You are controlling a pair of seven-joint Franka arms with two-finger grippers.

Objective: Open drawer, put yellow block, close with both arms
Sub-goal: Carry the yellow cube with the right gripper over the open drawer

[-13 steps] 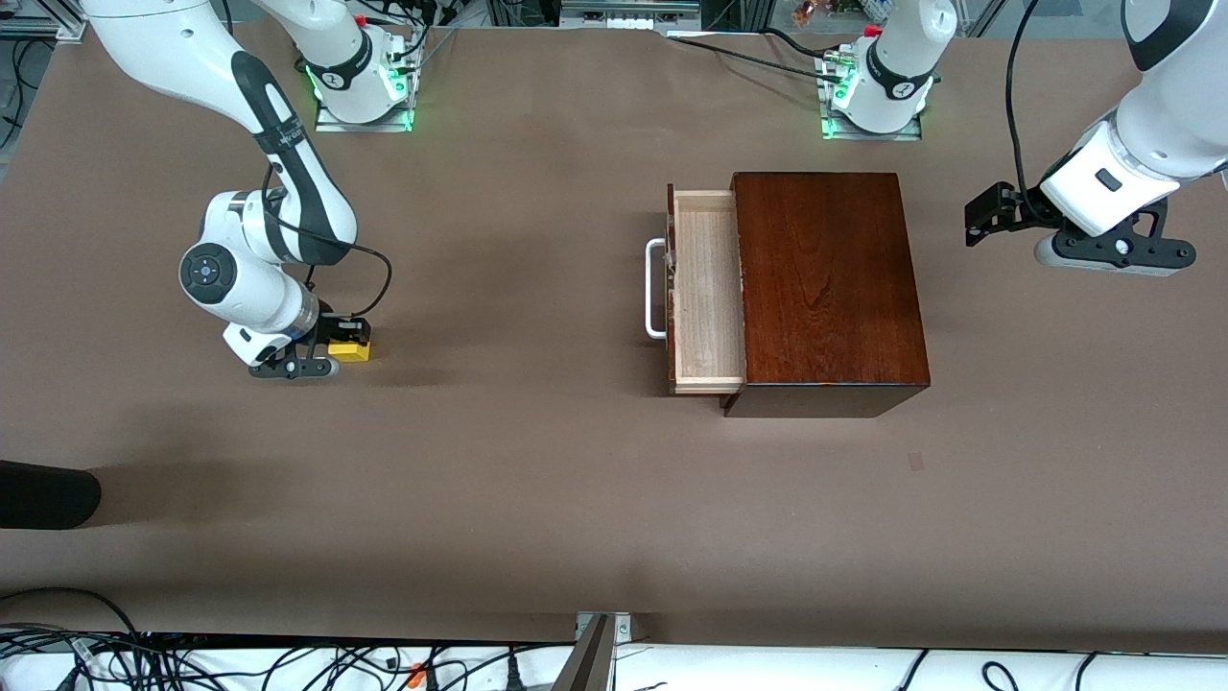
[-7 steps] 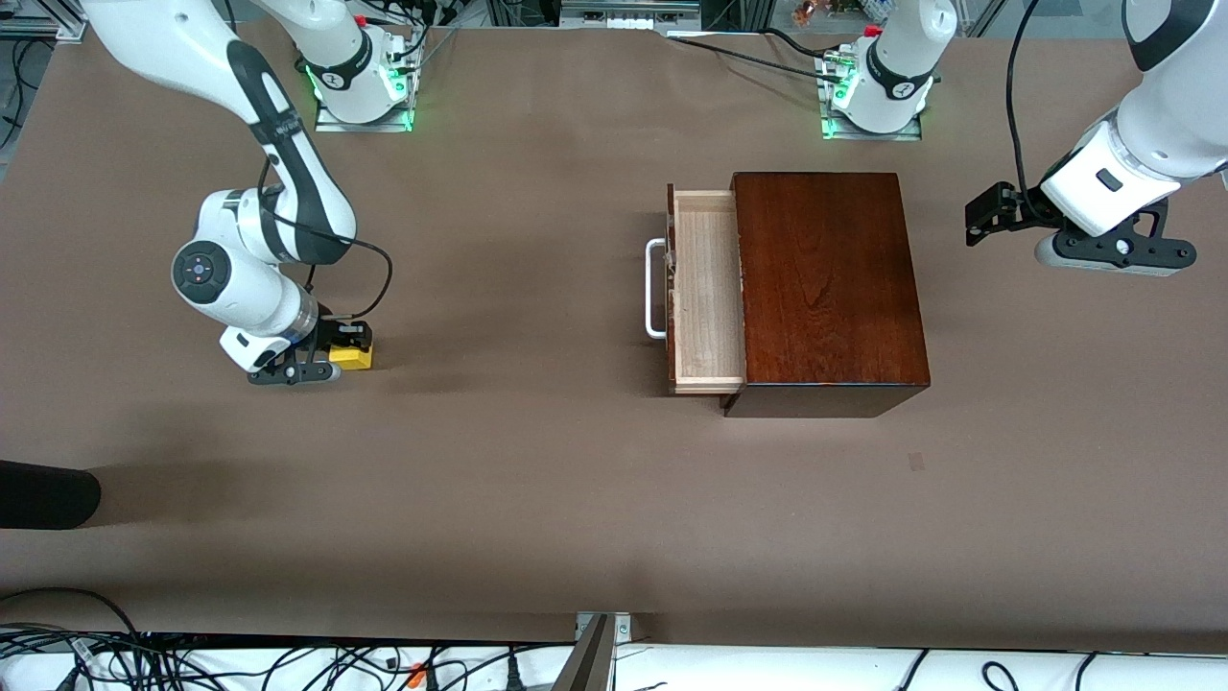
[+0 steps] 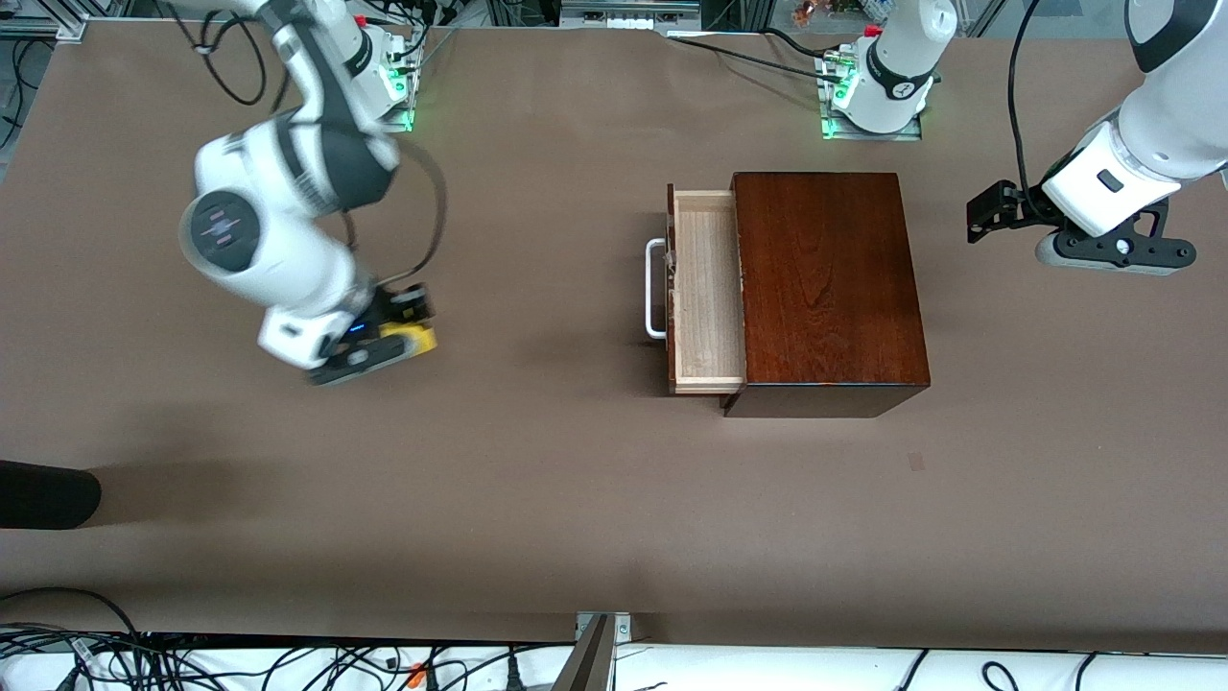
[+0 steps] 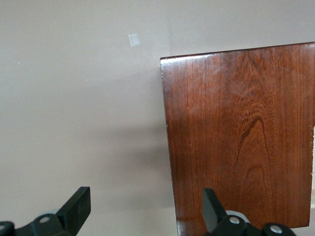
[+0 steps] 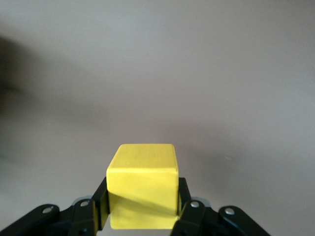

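Note:
My right gripper [image 3: 408, 331] is shut on the yellow block [image 3: 414, 338] and holds it up over the bare table toward the right arm's end; in the right wrist view the block [image 5: 142, 184] sits clamped between the two black fingers. The drawer [image 3: 707, 291] stands pulled out of the dark mahogany box [image 3: 825, 288], its pale tray empty and its white handle [image 3: 654, 288] facing the right arm's end. My left gripper [image 3: 988, 216] is open and empty, in the air beside the box at the left arm's end. The left wrist view shows the box top [image 4: 241, 137].
The brown table [image 3: 537, 480] stretches between block and drawer. A dark object [image 3: 48, 494] lies at the table's edge near the front camera, at the right arm's end. A small pale mark [image 3: 916, 462] lies on the table nearer the camera than the box.
My right gripper has lifted the yellow block off the table and moved toward the drawer. The left arm has not moved.

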